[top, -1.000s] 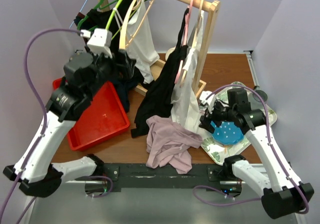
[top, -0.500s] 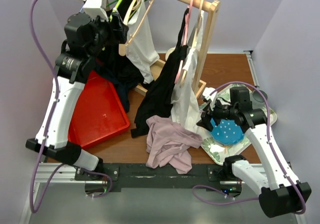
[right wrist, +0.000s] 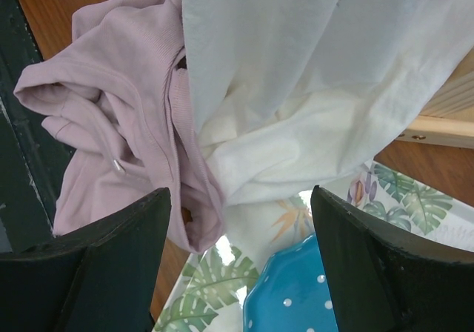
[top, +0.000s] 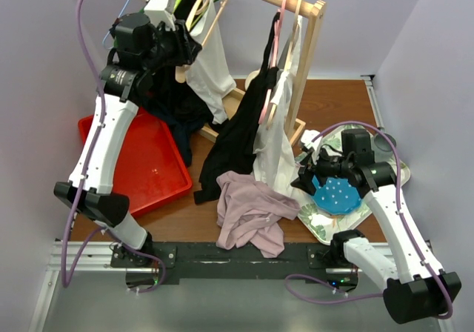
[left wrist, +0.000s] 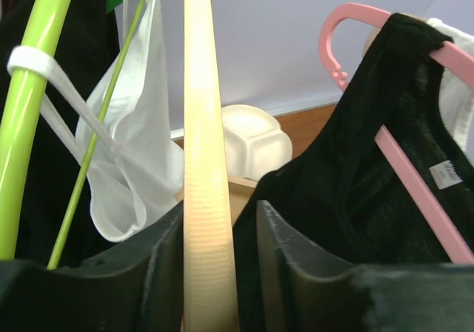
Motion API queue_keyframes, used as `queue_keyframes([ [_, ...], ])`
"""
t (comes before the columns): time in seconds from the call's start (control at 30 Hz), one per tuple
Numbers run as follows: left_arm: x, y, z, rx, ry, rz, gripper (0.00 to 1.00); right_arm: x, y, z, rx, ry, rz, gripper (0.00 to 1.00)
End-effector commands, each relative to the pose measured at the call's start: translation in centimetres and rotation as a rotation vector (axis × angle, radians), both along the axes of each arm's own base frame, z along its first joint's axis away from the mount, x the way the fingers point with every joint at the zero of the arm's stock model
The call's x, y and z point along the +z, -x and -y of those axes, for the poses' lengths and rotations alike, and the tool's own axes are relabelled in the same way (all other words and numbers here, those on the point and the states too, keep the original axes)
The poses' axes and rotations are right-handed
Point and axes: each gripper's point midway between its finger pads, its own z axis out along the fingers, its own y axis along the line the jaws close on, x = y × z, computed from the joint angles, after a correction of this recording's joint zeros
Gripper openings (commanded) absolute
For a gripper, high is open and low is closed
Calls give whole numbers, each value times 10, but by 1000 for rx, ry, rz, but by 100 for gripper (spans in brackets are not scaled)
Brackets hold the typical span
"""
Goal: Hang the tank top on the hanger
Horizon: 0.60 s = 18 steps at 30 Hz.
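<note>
left gripper (left wrist: 216,224) is closing on the hanger (left wrist: 201,124), held high by the rack (top: 311,43); fetching it is judged the step in hand. the tank top (top: 248,213) is heaped at the near edge of the table (top: 333,102), just beside the right gripper (right wrist: 241,198), which is spread open; next a strap must be pinched.

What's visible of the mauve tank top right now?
The tank top is thin dusty-mauve fabric, crumpled in a heap at the table's near edge, partly over the black rail. The hanging white garment drapes onto its far side. The open right gripper hovers by it, not gripping.
</note>
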Motion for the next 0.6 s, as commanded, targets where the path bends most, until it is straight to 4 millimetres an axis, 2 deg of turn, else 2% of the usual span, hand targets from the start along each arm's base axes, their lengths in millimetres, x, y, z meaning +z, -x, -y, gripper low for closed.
queue_keyframes([
  [0.0,22,-16,-3,13,-35,100,37,8,0,-4,10,-37,21,81],
  [0.03,25,-17,-4,15,-39,109,22,8,0,-4,10,-37,22,81],
  [0.1,22,-22,-2,8,-44,110,10,8,0,-3,8,-37,19,81],
  [0.13,25,-21,-1,5,-43,118,0,9,0,-3,8,-38,21,81],
  [0.4,60,-12,9,-53,31,215,0,8,-1,-2,7,-39,18,81],
  [0.57,57,-18,27,-121,108,193,0,8,-1,-2,6,-39,18,81],
])
